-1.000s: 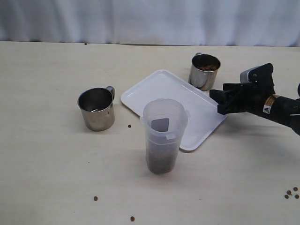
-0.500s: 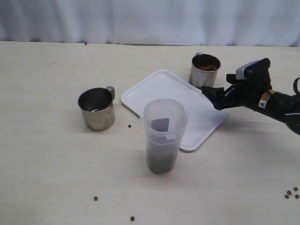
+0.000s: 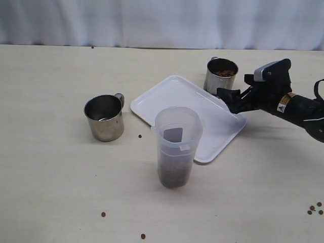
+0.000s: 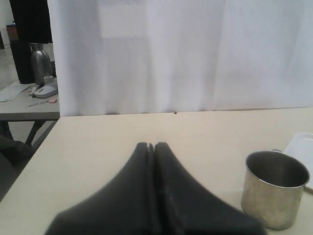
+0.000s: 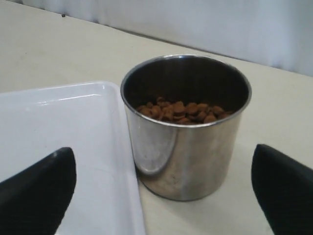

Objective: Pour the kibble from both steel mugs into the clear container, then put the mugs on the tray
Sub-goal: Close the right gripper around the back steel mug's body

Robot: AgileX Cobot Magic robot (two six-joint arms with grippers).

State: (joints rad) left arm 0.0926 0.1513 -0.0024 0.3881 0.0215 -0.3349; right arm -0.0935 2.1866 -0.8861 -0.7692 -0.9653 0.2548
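Note:
A steel mug (image 3: 221, 76) with kibble (image 5: 178, 111) in it stands at the far right corner of the white tray (image 3: 172, 98). My right gripper (image 3: 235, 88) is open just in front of this mug (image 5: 186, 127), one finger (image 5: 39, 191) over the tray, the other (image 5: 283, 191) over the table, neither touching it. The second steel mug (image 3: 104, 117) stands left of the tray and looks empty. The clear container (image 3: 176, 147) stands upright at the front with kibble (image 3: 173, 173) in its bottom. My left gripper (image 4: 150, 145) is shut and empty, with the empty mug (image 4: 275, 188) beside it.
Loose kibble lies on the table by the empty mug (image 3: 140, 135), at the front (image 3: 103, 214) (image 3: 143, 236) and at the front right (image 3: 315, 207). A white curtain (image 3: 162, 23) backs the table's far edge.
My right gripper has opened wide and moved left and farther back, up to the mug with kibble. Nothing else has moved.

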